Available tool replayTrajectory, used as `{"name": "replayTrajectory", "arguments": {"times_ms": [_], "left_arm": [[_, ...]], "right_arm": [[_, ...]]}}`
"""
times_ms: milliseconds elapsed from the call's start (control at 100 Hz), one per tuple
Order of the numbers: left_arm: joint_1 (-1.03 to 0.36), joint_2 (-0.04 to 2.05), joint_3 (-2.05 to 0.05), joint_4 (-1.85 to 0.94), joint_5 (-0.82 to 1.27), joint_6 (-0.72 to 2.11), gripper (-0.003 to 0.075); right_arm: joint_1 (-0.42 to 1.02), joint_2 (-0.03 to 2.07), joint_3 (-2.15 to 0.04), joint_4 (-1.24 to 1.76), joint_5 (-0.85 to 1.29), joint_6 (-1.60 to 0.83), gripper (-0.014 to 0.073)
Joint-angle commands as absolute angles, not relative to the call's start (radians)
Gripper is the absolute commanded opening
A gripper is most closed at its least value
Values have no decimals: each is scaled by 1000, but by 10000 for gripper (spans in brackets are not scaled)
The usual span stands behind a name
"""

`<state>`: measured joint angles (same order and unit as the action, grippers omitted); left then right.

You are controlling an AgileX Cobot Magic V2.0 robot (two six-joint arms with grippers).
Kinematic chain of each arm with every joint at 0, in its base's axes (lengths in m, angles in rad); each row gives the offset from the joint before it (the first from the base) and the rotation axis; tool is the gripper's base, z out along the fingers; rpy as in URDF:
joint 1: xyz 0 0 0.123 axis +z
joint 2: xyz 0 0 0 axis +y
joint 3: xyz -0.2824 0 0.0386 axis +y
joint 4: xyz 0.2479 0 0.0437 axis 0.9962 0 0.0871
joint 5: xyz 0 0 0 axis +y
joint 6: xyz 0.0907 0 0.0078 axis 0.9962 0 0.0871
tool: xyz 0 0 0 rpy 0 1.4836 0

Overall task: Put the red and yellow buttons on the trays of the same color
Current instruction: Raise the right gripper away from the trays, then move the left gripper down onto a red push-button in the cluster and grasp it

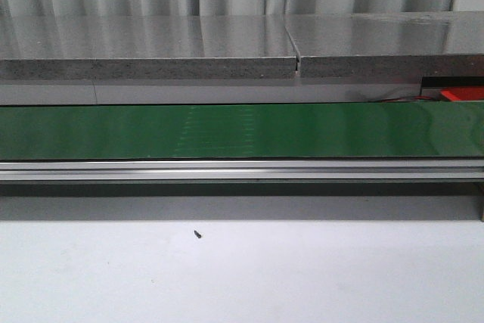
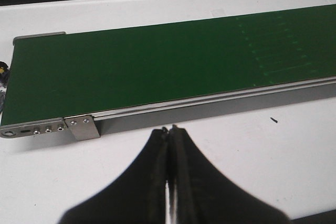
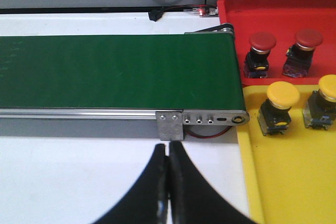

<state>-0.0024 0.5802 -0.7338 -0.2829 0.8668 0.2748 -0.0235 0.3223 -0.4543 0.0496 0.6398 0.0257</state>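
From the front I see the long green conveyor belt (image 1: 242, 131) running across the white tabletop (image 1: 242, 277), with nothing riding on it, and a grey stone-look shelf (image 1: 151, 47) behind it. A small dark speck (image 1: 197, 234) lies on the tabletop near the belt's front rail.

My left gripper (image 2: 169, 132) hangs over the tabletop just in front of the belt's end bracket, its black fingers (image 2: 181, 171) pressed together with nothing between them. My right gripper (image 3: 168, 150) sits the same way at the belt's other end, fingers clenched on nothing.

Beyond that end of the belt, the red plastic tray (image 3: 273, 9) holds two red mushroom-head buttons (image 3: 261, 51) (image 3: 302, 48), standing upright side by side near the tray's front edge. Touching it is the yellow plastic tray (image 3: 283, 182), with two yellow mushroom-head buttons (image 3: 279, 106) (image 3: 324, 100) upright near its edge against the red tray. The yellow tray's side edge lies just beside the belt's roller end.
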Motion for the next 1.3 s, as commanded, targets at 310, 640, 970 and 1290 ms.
{"name": "replayTrajectory", "arguments": {"times_ms": [310,640,970,1290], "left_arm": [[116,736,-777,-210,753,136,-19],[283,1012,-913,-214,746,113,194],[400,1278,-1082,-216,835,32,435],[442,1546,-1303,-224,949,9,389]], "right_arm": [[-22,323,-481,47,578,24,-68],[-22,323,-481,47,578,24,-68],[-22,323,-481,47,578,24,-68],[-22,323,-481,47,578,24,-68]]}}
